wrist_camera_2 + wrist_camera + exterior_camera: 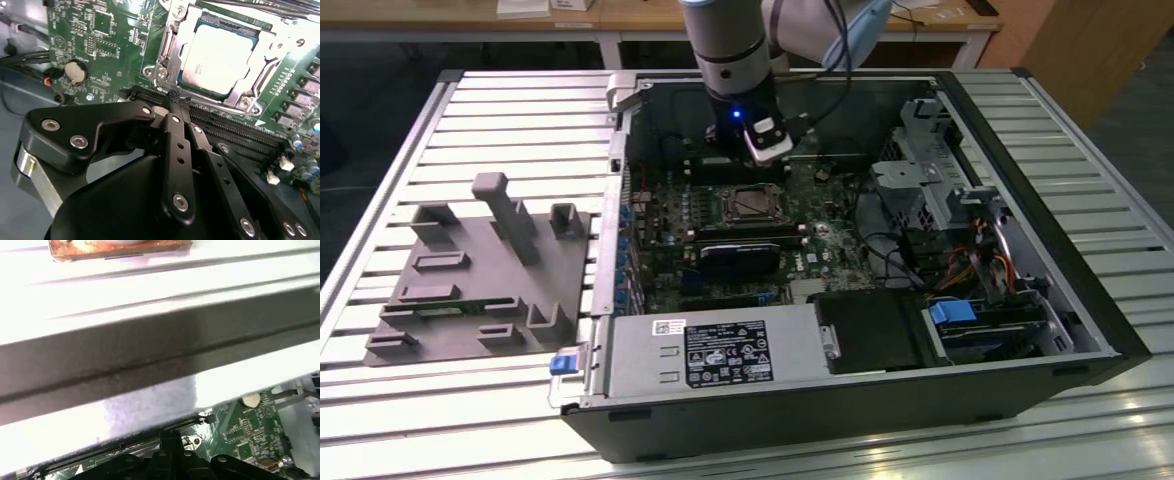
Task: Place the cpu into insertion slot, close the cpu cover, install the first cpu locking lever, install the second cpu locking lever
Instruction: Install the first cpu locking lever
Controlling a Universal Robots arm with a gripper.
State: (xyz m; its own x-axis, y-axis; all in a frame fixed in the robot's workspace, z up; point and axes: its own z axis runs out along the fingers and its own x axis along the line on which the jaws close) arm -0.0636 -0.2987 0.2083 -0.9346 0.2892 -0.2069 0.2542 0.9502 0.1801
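Gripper (178, 101) clenched, empty, just beside the insertion slot (750, 204). Silvery cpu (217, 57) seated flat, cpu cover (176, 42) down around it. Case wall (787, 95) near; case top open

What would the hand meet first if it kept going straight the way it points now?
Probably the black memory slot beside the cpu cover; the hand sits just short, though depth is unclear.

Bright, w/ blown-out glare on cpu (220, 55)
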